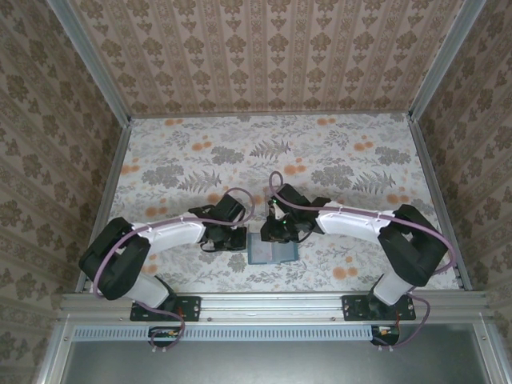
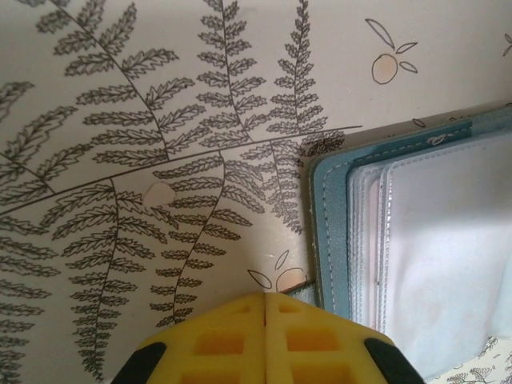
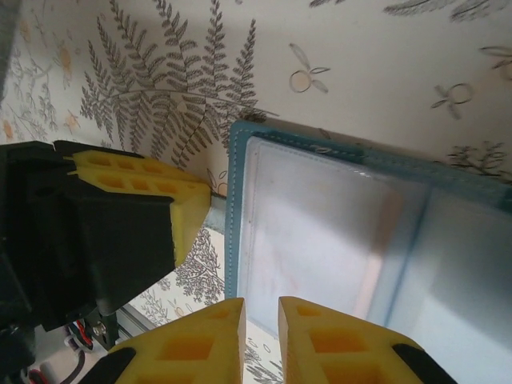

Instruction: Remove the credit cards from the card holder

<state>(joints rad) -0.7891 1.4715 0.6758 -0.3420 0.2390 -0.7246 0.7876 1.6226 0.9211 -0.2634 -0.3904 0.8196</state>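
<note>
Starting the pull-out, I judge: the card holder (image 1: 272, 250) lies open in the 6 o'clock half of the flowered tabletop (image 1: 240, 152). The left pincer (image 2: 265, 308) is pressed together at its 9 o'clock side, and the right pincer (image 3: 262, 316) is slightly apart over it. The next move calls for hooking a card edge from its sleeve; wallpapered walls (image 1: 272, 56) enclose everything.

blocked: left gripper (image 2: 265, 300), right gripper (image 3: 261, 312) at card holder (image 1: 272, 253) | free: far table (image 1: 272, 152)

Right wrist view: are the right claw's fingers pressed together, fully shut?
No, the right claw has its two yellow fingers standing apart with a narrow gap between them, by the edge of the card holder.
</note>
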